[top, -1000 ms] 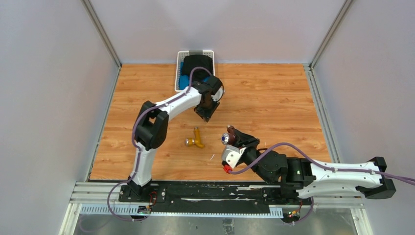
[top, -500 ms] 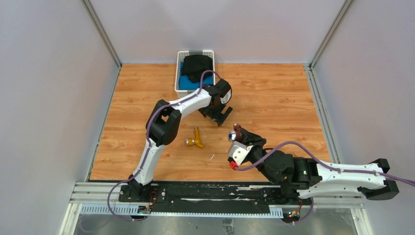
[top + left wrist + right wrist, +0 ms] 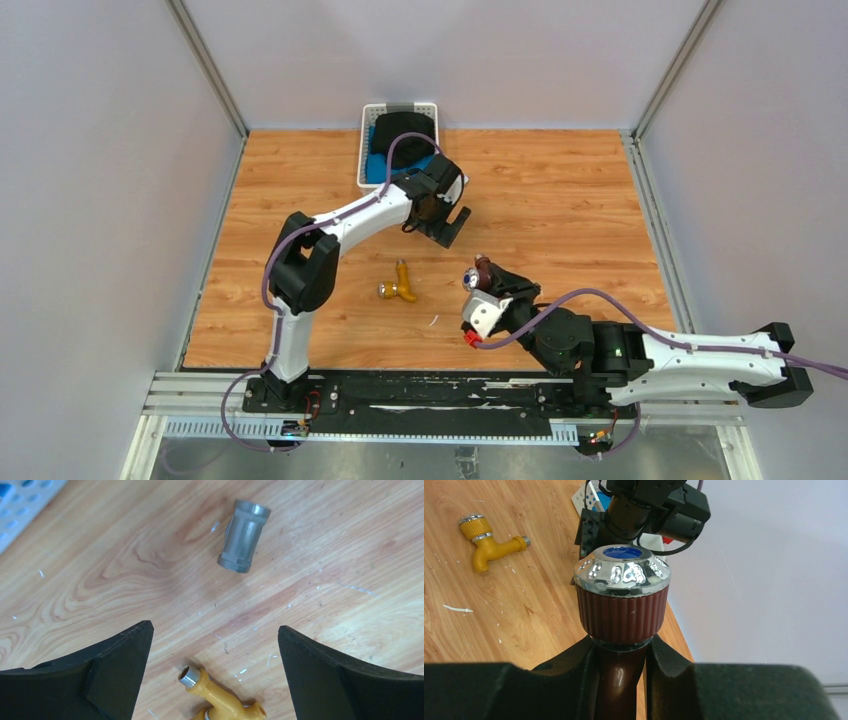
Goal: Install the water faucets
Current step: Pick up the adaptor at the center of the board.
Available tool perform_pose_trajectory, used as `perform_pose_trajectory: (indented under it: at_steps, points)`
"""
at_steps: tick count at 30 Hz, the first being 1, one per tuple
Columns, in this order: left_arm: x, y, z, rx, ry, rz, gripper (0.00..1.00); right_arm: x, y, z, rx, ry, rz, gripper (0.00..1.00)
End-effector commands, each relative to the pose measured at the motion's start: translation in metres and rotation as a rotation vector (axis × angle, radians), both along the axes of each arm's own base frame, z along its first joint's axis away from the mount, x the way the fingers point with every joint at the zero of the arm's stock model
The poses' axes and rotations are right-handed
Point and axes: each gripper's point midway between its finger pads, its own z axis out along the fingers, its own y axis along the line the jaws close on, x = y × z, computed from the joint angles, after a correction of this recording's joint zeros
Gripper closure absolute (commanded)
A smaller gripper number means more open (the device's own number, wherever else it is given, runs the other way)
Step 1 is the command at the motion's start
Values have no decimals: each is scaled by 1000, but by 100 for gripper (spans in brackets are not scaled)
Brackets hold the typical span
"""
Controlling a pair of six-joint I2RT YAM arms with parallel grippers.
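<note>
A brass-yellow water faucet (image 3: 398,286) lies on the wooden table (image 3: 560,200) near its middle. In the left wrist view its threaded end (image 3: 191,677) shows at the bottom edge. My left gripper (image 3: 447,227) hovers open above the table just beyond it, with nothing between its fingers (image 3: 212,627). A stubby grey fitting (image 3: 244,535) lies on the wood ahead of those fingers. My right gripper (image 3: 621,647) is shut on the stem of the dark reddish-brown water faucet (image 3: 621,600). Its silvery, blue-marked knob points upward (image 3: 476,276).
A white basket (image 3: 366,150) with black and blue things in it stands at the back of the table behind the left arm. Grey walls close in three sides. The yellow faucet (image 3: 489,545) lies to the left of the right gripper.
My left gripper has gone from shut to wide open and has swung a little right. The right arm has shifted slightly right with the reddish-brown faucet still held.
</note>
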Motion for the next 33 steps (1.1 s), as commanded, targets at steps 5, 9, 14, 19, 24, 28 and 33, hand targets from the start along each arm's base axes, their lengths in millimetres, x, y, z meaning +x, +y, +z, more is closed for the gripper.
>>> perform_pose_trajectory:
  at_steps: [5, 9, 14, 19, 24, 28, 33]
  points:
    - [22, -27, 22, -93, -94, -60, 0, 5, -6, 1, 15, 2, -54, 100]
    - [30, -38, 20, -128, -131, -105, 0, 8, -15, 8, 32, -6, -88, 100]
    - [39, -51, 14, -108, -94, -209, 0, 10, -31, 16, 68, -12, -123, 100]
    - [47, -51, -5, -66, 6, -235, 0, 11, -37, 15, 65, -11, -139, 100]
    - [52, -49, -14, -80, 33, -214, 9, 12, -35, 10, 43, -10, -146, 100]
    - [46, -47, -21, -80, 60, -225, 17, 14, -35, 8, 39, -7, -146, 100]
    - [43, -48, -30, -78, 86, -241, 29, 18, -32, 7, 38, 3, -144, 100]
